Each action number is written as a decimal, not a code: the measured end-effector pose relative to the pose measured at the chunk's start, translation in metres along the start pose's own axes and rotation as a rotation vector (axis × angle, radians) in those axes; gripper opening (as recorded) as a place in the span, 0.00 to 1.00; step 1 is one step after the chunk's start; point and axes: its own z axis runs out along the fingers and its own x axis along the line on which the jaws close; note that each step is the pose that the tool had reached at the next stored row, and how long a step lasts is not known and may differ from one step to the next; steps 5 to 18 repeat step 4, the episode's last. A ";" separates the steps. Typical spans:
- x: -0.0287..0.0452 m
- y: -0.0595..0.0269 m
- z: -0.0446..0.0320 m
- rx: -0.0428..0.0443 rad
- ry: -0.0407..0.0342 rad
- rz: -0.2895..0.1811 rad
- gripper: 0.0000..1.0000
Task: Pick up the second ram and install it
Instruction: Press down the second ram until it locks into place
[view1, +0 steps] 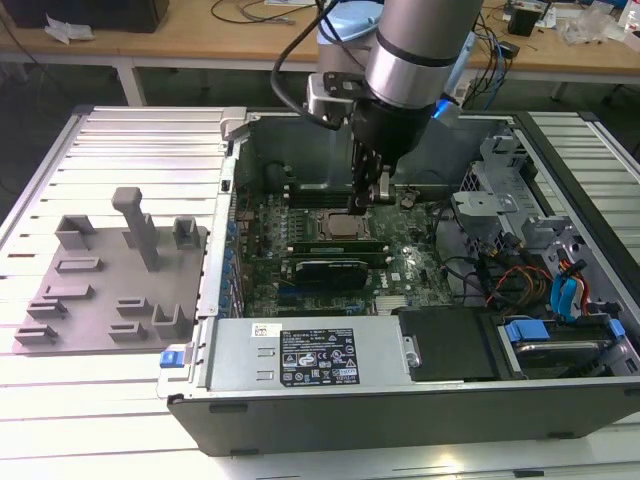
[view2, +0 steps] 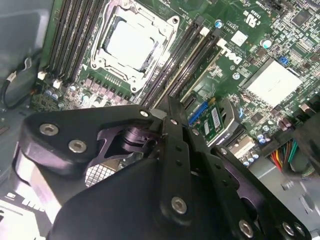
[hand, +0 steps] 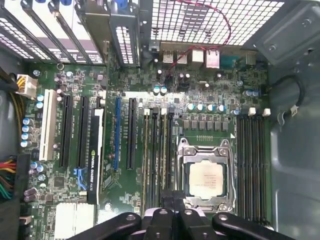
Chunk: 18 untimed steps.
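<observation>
Claw (view1: 372, 195): lowered into the open computer case (view1: 560, 420), its two black fingers drawn together; no board sits between them.
Second ram (hand: 163, 160): directly below the claw tips, standing on edge in the slot bank beside the processor (hand: 207, 180); seated or not, I cannot tell.
Long axis: runs along the slots, in line with the closed jaws.
Materials: thin green board, dark chips; matte black metal fingers with bright screws (view2: 178, 204); silver square processor lid; ribbed pale bench (view1: 120, 140).

Tiny illegible print, power-supply label (view1: 320, 358)
</observation>
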 end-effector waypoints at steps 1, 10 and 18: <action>0.0000 0.0000 -0.0001 0.0000 0.0001 0.000 0.08; 0.0000 0.0000 -0.0002 0.0000 0.0001 0.000 0.08; 0.0000 0.0000 -0.0002 0.0000 0.0001 0.000 0.08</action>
